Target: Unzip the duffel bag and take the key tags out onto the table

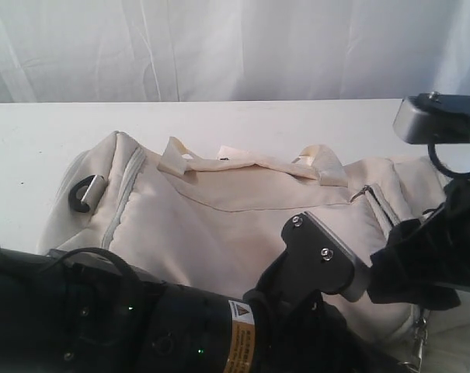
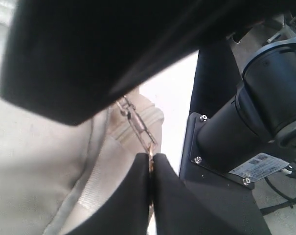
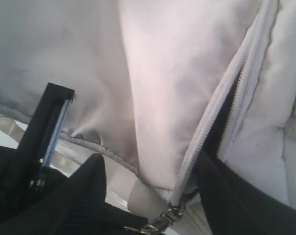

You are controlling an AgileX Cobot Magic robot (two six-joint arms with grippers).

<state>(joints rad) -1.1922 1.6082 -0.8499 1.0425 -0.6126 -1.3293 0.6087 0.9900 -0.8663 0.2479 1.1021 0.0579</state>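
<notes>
the left gripper (image 2: 151, 160) was pressed together on a metal clip (image 2: 137, 125) at one corner of the bag (image 2: 35, 161). its two black fingers (image 2: 130, 200) met with the clip's end pinched between them. the right gripper (image 3: 150, 166) was spread wide at the same end of the bag. one of its fingers (image 3: 236, 196) was against the zip (image 3: 206, 132) close to the clip, and the other was well off over plain fabric. the zip was partly undone there, showing a dark slit (image 3: 232, 105); whether the finger reached into it could not be told. the cream bag lay across the white table (image 1: 33, 140) with its handles (image 1: 250, 165) flat on top and a dark ring (image 1: 85, 193) at its far end. a white curtain (image 1: 219, 47) hung behind.
</notes>
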